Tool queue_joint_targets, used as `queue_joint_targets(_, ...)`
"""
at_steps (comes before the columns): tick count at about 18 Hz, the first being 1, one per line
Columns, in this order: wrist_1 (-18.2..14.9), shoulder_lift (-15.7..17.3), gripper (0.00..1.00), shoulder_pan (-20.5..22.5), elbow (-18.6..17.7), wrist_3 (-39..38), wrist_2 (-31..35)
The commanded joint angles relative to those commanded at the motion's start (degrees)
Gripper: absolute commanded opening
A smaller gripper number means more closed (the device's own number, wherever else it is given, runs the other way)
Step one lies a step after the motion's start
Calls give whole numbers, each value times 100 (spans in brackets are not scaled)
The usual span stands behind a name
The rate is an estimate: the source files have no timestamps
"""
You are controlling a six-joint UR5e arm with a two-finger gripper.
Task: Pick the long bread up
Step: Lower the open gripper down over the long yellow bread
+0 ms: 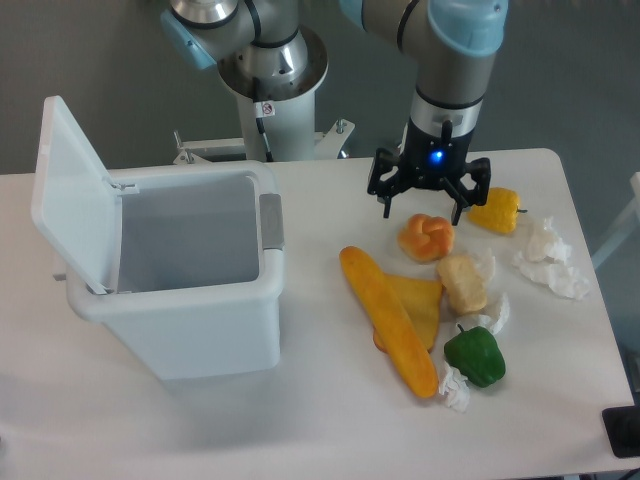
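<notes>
Bread [389, 320] lies untouched, diagonal on the tabletop [330, 410], partly over a toast slice [420, 305], so the wide-open, empty claw [422, 205], hovering above the bun [426, 237], should straddle the loaf's narrow width at mid-length.

On the bench [330, 440], the bin [180, 275] stands at the left, lid [70, 190] raised on its left side. Right of it lies the long bread [388, 320], resting over the toast slice [420, 305]. Farther back sits the bun [426, 238], with the gripper [424, 204] high above it. The pepper [475, 356] lies nearest, to the right.
</notes>
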Motion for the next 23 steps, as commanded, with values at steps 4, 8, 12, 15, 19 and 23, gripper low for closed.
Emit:
queue_joint_targets(4, 105, -220, 100, -184, 193, -448, 0)
queue_joint_targets(8, 369, -396, 100, -272, 238, -660, -9)
queue_joint_targets(12, 369, -694, 100, -377, 378, -669, 44)
queue_joint_targets(15, 369, -809, 100, -422, 448, -870, 0)
queue_joint_targets(19, 378, -941, 100, -431, 527, -889, -97)
queue_joint_targets(23, 413, -1239, 100, -422, 677, -1003, -474)
